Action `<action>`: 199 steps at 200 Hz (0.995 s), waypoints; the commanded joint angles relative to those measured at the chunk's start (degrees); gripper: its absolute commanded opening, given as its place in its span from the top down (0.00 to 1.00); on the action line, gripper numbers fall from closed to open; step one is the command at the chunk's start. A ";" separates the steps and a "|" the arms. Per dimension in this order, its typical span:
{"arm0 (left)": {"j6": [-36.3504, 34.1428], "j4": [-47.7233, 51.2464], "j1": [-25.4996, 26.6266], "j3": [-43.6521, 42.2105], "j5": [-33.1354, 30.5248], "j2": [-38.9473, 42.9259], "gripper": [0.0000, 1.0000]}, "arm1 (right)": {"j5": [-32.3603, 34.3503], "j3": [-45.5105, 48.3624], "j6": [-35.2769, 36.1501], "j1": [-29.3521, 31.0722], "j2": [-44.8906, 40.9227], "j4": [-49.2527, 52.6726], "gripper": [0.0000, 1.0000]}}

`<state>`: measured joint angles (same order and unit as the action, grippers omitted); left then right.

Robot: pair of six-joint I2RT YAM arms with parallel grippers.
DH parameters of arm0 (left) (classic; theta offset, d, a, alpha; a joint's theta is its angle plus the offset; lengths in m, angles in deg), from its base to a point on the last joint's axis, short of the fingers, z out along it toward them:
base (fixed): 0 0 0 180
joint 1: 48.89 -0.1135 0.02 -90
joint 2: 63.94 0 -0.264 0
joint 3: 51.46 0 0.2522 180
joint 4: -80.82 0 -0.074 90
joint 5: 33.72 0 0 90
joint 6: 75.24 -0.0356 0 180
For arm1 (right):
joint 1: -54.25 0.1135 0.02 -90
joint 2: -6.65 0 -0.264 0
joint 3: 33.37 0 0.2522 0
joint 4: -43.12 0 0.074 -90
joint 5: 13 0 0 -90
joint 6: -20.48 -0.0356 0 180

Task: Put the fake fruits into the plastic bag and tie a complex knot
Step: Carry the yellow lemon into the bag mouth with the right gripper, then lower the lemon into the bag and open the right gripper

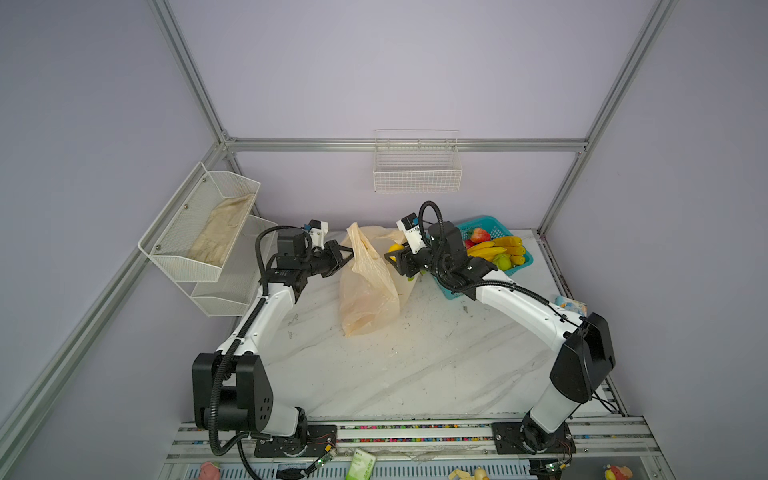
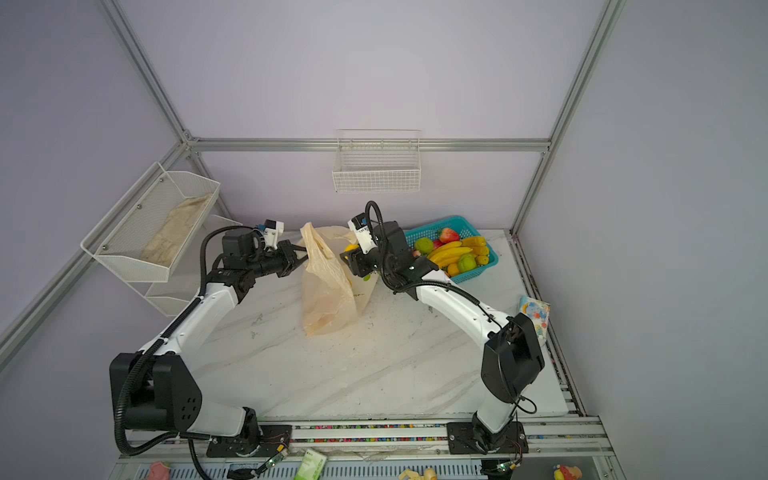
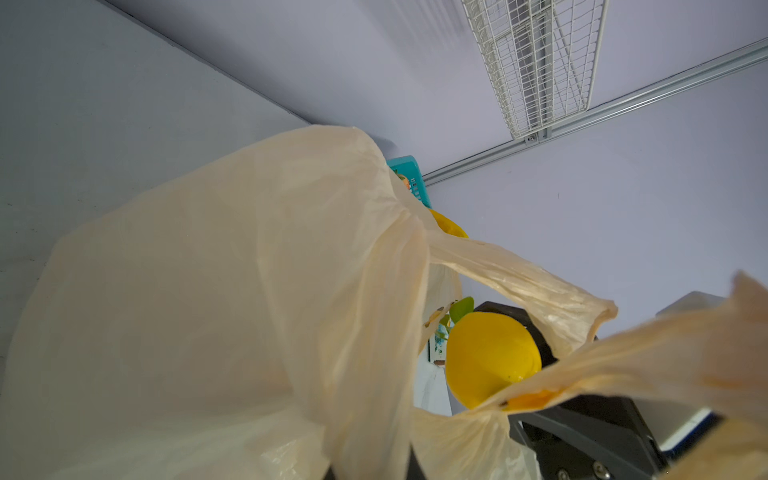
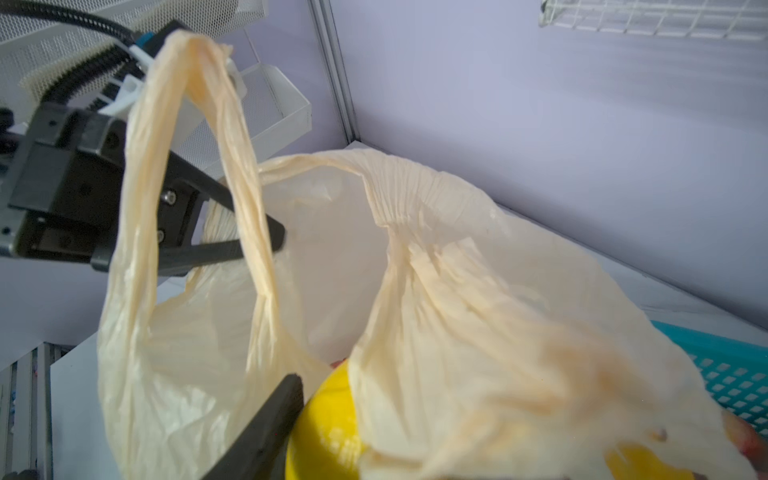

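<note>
On the white marbled table [image 1: 415, 365] the plastic bag [image 1: 365, 286] [image 2: 328, 291] stands upright with its closed bottom down and its mouth held open at the top. One handle loop [image 4: 195, 124] stands upright, apart from the other handle and untied. At the bag's left edge the left end effector [image 1: 349, 249] [image 2: 303, 251] [image 4: 274, 239] has its jaws closed together, pinching the bag at the side of that upright loop. At the bag's right edge the right end effector [image 1: 392, 255] [image 2: 349, 255] grips a yellow round fruit [image 1: 395, 248] [image 3: 492, 357] [image 4: 328, 424] with a small green leaf. Its jaws stand partway apart around the fruit, right at the bag's mouth. In the right wrist view the bag's thin film drapes over the top of this fruit, and whether the fruit is past the rim cannot be told. To the right of the bag, just behind the right arm's wrist, sits a teal basket [image 1: 486, 222] [image 2: 457, 220]. It holds a strawberry [image 1: 480, 235], banana bunches [image 1: 492, 249] and a green pear [image 1: 503, 262]. Left of the bag a white mesh rack [image 1: 199, 232] hangs on the side wall with a beige folded thing in its upper tray. Beyond the bag a white wire basket [image 1: 417, 166] hangs on the back wall.
</note>
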<state>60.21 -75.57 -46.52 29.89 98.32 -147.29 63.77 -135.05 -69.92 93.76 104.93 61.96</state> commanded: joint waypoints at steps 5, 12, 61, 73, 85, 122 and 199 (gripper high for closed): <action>0.16 -2.71 0.27 -2.27 1.41 1.81 1.00 | 1.61 -4.41 -3.14 0.03 1.79 -2.26 0.78; 0.12 -2.64 0.33 -2.21 1.43 1.86 1.00 | 0.95 -5.13 -3.56 0.05 2.15 -2.70 0.79; 0.21 -2.64 0.52 -2.20 1.62 1.83 1.00 | -5.89 -7.97 -5.32 -0.03 4.58 -6.58 0.78; 0.06 -2.64 0.53 -2.36 1.29 1.87 1.00 | -5.70 -8.32 -5.41 -0.21 4.98 -7.10 0.79; 0.24 -2.64 0.53 -2.25 1.58 1.83 1.00 | -5.92 -9.23 -5.96 -0.72 5.88 -7.42 0.79; -0.01 -2.64 0.79 -2.37 1.28 1.84 1.00 | -11.14 -9.89 -7.75 -2.54 10.09 -12.69 0.80; -0.71 -2.62 1.06 -2.42 0.85 1.85 1.00 | -12.26 -5.51 -1.15 -7.42 13.86 -14.05 0.80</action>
<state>60.17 -75.60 -45.73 29.87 98.50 -147.29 51.42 -144.62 -73.57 88.56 120.34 50.47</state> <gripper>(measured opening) 0.048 0.589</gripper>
